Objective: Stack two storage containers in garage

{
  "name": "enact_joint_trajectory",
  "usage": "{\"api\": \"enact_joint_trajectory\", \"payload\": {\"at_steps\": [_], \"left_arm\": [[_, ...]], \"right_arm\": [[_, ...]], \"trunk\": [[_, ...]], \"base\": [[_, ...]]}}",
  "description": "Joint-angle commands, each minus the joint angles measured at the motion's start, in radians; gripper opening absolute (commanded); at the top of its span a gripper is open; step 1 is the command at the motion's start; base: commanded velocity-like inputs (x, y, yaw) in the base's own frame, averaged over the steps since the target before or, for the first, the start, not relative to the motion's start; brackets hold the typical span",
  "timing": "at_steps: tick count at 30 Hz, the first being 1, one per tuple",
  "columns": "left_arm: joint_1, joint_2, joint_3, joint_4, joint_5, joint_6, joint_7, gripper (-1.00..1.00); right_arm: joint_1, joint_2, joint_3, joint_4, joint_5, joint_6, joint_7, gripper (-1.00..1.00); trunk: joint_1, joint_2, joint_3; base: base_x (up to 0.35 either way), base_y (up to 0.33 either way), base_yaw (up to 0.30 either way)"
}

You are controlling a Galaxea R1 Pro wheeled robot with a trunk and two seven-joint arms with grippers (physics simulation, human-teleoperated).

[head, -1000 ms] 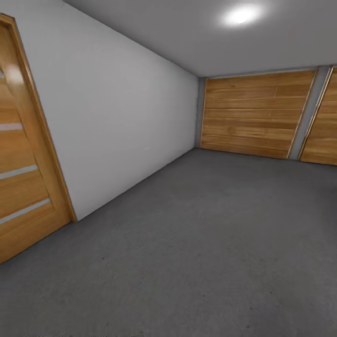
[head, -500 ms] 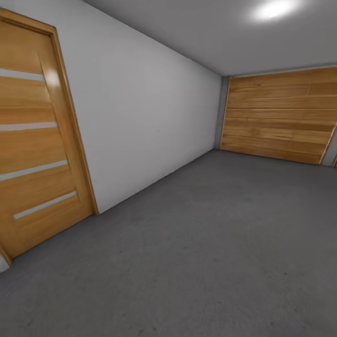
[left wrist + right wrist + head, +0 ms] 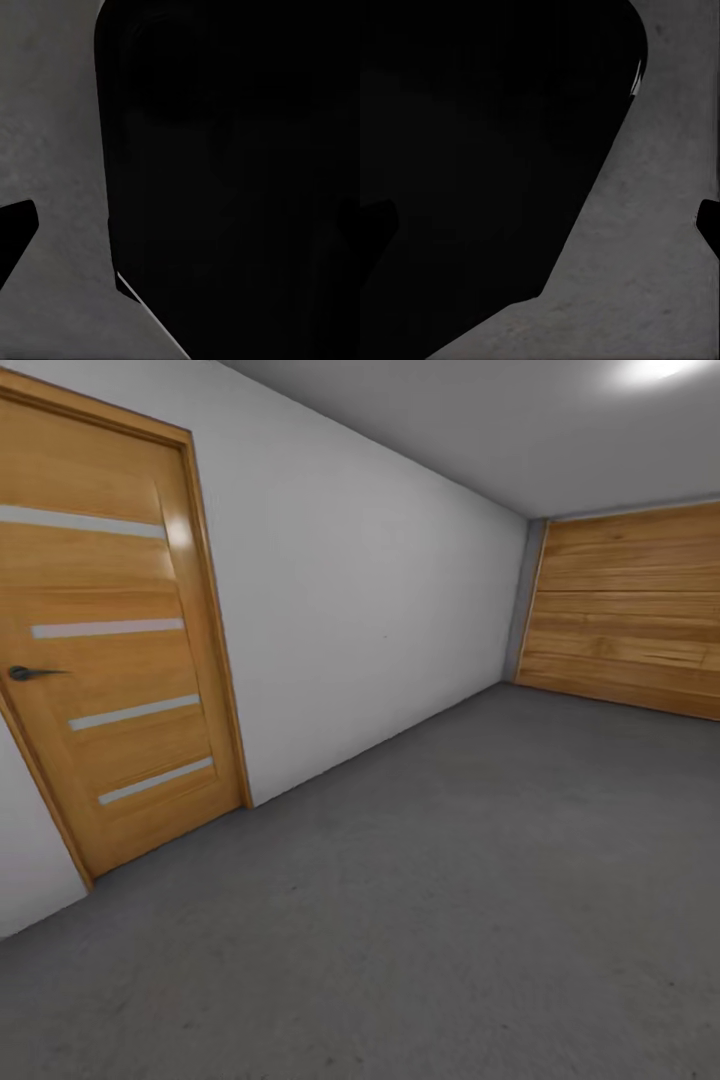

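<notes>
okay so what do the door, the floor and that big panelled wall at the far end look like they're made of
The door looks like varnished light wood: visible grain, a soft sheen, pale inset strips, possibly frosted glass, and a dark handle, likely metal. The floor looks like matte grey concrete: mottled, rough, no seams. The far wall looks like horizontal wood planks with grain; it may be a garage door, but that's unclear.

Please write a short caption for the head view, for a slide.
Head view in the garage: grey concrete floor, white wall, wooden door at left, wood-panelled door at far end.

A door (image 3: 115,650) stands at left in the wall (image 3: 370,590); the floor (image 3: 450,900) runs ahead to a panelled door (image 3: 630,610)
</notes>
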Motion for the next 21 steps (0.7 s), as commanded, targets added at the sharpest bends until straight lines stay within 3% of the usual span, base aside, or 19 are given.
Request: {"api": "enact_joint_trajectory", "payload": {"at_steps": [1,21], "left_arm": [[0.000,0.000,0.000,0.000,0.000,0.000,0.000,1.00],[0.000,-0.002,0.002,0.000,0.000,0.000,0.000,1.00]], "right_arm": [[0.000,0.000,0.004,0.000,0.000,0.000,0.000,1.00],[0.000,-0.001,0.006,0.000,-0.002,0.000,0.000,1.00]], "trunk": [[0.000,0.000,-0.001],[0.000,0.000,-0.001]], "base": [[0.000,0.000,0.277],[0.000,0.000,0.277]]}}
